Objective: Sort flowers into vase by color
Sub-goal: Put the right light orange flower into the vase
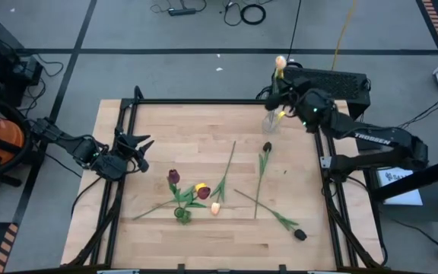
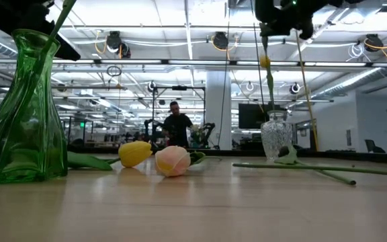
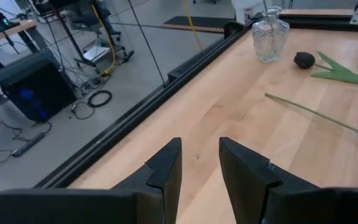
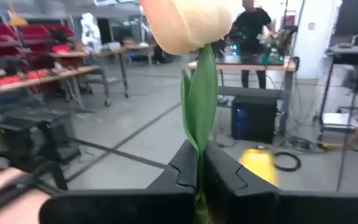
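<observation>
My right gripper is up above the table's far right corner, shut on a cream tulip. Just beneath it stands the clear glass vase, with a yellow head on a green stem above its mouth. My left gripper hovers open at the left edge, holding nothing. The green vase stands near the front edge with a stem rising out of its mouth. Loose flowers lie flat on the wood: dark red, red and yellow, peach, black and black. My right gripper pinches the cream tulip's green stem and leaf between its two fingers, a little below the head. The fingers reach in level and lie across the stem. The flower stands upright, head above the fingers, lifted off the table; its lower end is hidden.
A black metal frame runs round the wooden tabletop. Bare wood lies between my left gripper and the loose flowers. Beyond the table, cables and equipment cover the floor, and a person stands far back in the room.
</observation>
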